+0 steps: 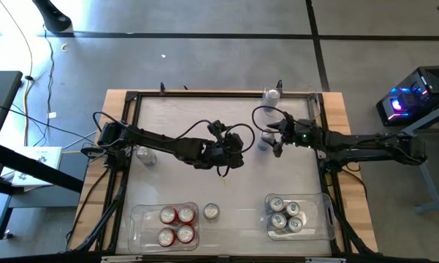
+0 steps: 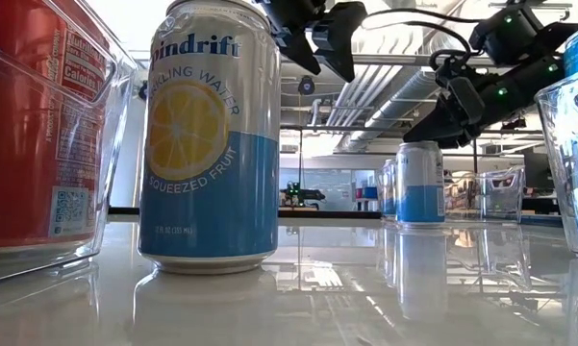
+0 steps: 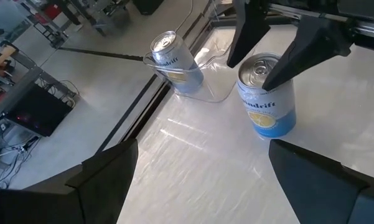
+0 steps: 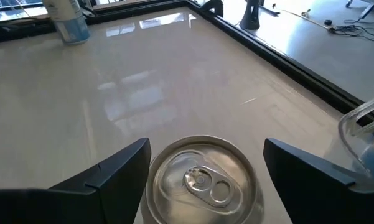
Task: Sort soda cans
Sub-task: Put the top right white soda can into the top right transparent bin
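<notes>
The right tool (image 4: 202, 155) straddles a blue-and-white lemon soda can (image 4: 202, 180), fingers spread, unclenched. The left tool (image 1: 234, 155) gapes nearby. A clear plastic bin (image 3: 196, 81) stands beyond.

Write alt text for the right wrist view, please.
The right gripper hangs with open jaws on either side of a soda can's silver top, seen at a slant from above. Beyond lies the glossy white table, with another blue can standing far off.

Light is bright and even from above; the glossy surface (image 4: 174, 81) carries white glare patches and mirrors the cans in the low view, where the nearest can (image 2: 209, 144) is sharp but the room behind is soft.
</notes>
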